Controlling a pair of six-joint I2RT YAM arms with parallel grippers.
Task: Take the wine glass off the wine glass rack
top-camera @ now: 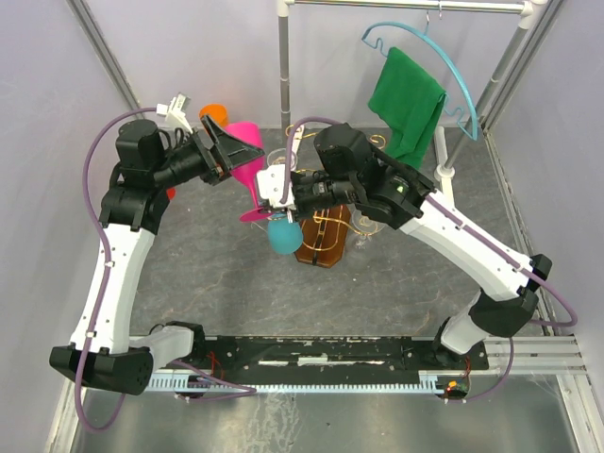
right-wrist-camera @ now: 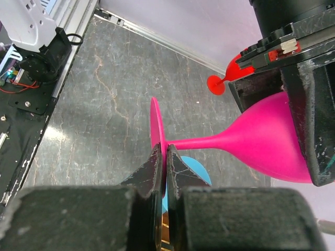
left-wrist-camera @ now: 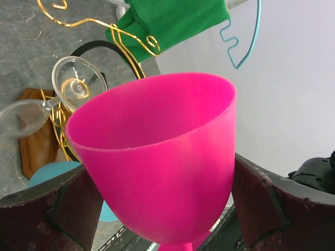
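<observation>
Beside the wine glass rack (top-camera: 319, 250), the empty wine glass (right-wrist-camera: 261, 141) lies sideways, right gripper (right-wrist-camera: 165, 157) pinching its foot, left gripper (left-wrist-camera: 166, 204) wide around its bowl.

Pink wine glass (left-wrist-camera: 157, 157) sideways beside rack (top-camera: 321, 250)

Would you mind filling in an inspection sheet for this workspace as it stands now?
Surface: grey marbled table.
Job's things: pink wine glass held sideways beside the wine glass rack; clear glass on the rack's wire arms.
Clutter: teal glass hanging on the rack's wire arms; orange glass at the far left.
Grippers: left gripper open, fingers flanking the pink bowl; right gripper shut on its foot.
Cables: purple cables loop along both arms.
Surroundings: grey rail; green cloth on a teal hanger.
</observation>
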